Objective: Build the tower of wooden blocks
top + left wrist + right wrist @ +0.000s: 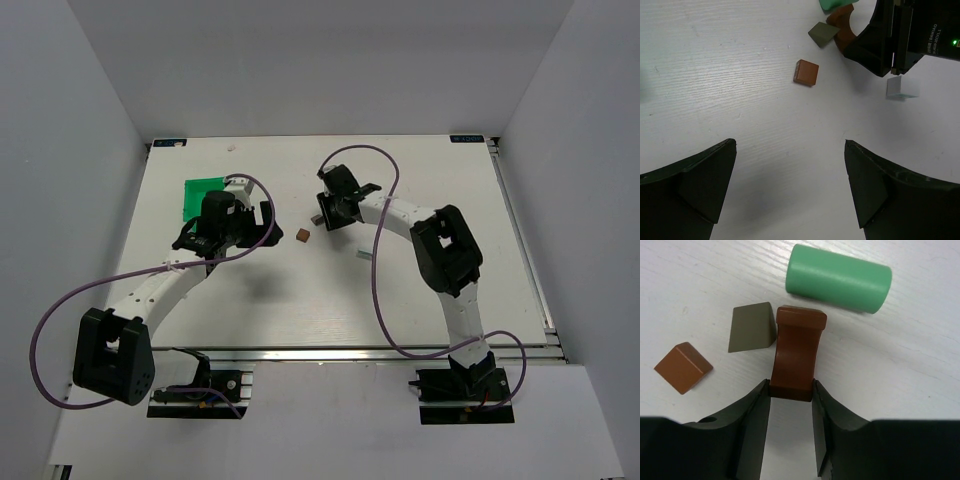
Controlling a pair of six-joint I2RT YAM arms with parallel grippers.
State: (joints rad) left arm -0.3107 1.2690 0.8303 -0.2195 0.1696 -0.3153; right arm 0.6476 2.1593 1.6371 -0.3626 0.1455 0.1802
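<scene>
No stacked tower shows in any view; the wooden blocks lie loose on the white table. My right gripper is shut on the near end of a brown arch block that rests on the table. A green cylinder lies just beyond it, an olive wedge to its left, and a brown cube further left. My left gripper is open and empty, hovering short of the brown cube. A pale block lies beside the right gripper's body.
A green plastic bin sits at the back left behind my left gripper. My right gripper is at the table's middle back. The brown cube lies between the two grippers. Purple cables loop over both arms.
</scene>
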